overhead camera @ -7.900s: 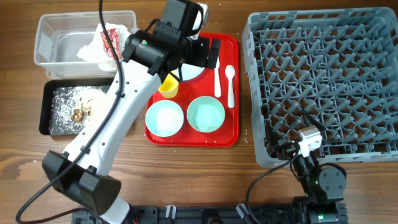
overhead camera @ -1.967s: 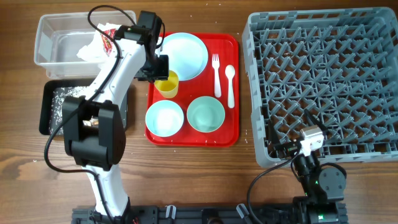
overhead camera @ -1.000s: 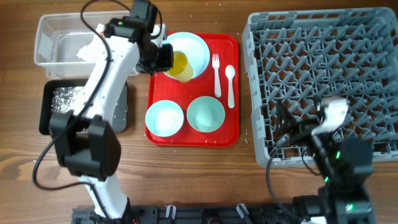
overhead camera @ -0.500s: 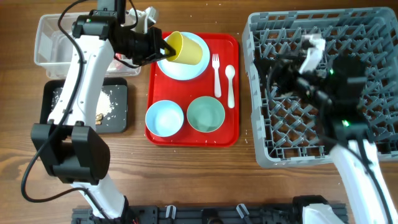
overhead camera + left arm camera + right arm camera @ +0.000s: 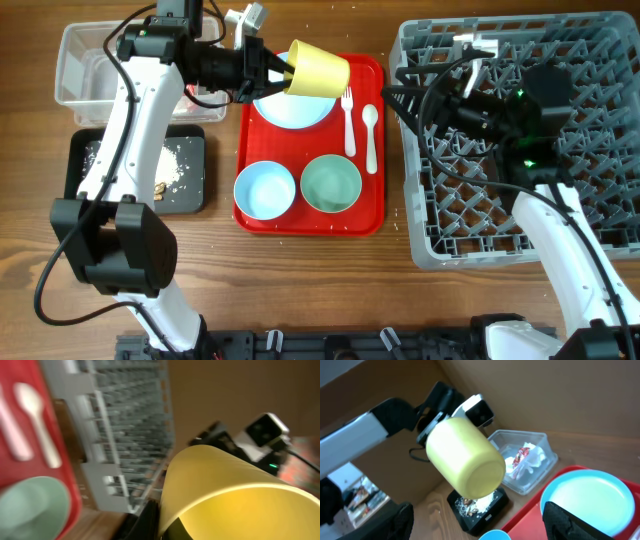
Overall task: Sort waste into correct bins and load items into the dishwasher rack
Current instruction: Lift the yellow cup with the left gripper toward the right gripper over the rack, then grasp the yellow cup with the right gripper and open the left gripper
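Yellow cup (image 5: 318, 68) is gripped at its rim by L pincer (image 5: 278, 72) and held on its side in the air over the back of the red tray (image 5: 378, 215), above the blue plate (image 5: 290, 108). R pincer (image 5: 402, 92) is held w/ fingers spread, nothing in it, just right of the tray, at the edge of the grey rack (image 5: 520, 170). Pale bowl (image 5: 265, 190) & teal bowl (image 5: 331, 185) are seated at the tray's front, fork (image 5: 348, 120) & spoon (image 5: 370, 135) on its right side. Clear tub (image 5: 80, 60) w/ napkin (image 5: 535, 457) & wrapper (image 5: 521, 456), and black tray (image 5: 75, 180) w/ crumbs (image 5: 175, 160), are set left of the red tray on the table (image 5: 300, 290).
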Action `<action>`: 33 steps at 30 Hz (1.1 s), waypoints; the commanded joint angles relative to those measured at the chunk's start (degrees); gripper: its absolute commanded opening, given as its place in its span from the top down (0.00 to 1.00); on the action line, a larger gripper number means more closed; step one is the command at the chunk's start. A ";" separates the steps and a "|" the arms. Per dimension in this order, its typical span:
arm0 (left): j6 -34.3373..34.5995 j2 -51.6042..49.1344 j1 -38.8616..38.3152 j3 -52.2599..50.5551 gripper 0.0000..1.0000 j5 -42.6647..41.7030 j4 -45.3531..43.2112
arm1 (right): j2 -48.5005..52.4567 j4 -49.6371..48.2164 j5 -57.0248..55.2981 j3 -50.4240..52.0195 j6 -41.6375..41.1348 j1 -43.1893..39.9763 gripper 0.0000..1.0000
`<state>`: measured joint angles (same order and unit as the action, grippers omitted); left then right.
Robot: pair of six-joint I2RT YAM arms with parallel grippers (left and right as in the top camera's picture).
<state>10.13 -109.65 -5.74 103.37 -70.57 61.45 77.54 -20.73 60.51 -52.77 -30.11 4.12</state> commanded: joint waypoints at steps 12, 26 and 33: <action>-0.92 0.57 -4.76 0.79 0.96 -12.24 5.79 | 0.63 -4.81 -5.07 -0.74 6.08 7.34 0.14; -0.92 0.57 -6.91 0.79 0.96 -12.20 13.70 | 1.22 -12.02 11.54 -0.74 14.67 7.10 0.27; -3.93 0.57 -6.91 0.79 0.96 -12.39 19.65 | 4.02 -14.08 15.50 -0.74 14.27 3.78 0.22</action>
<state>9.56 -109.65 -12.71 103.37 -81.14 79.29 79.66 -33.32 70.89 -52.77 -16.67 9.61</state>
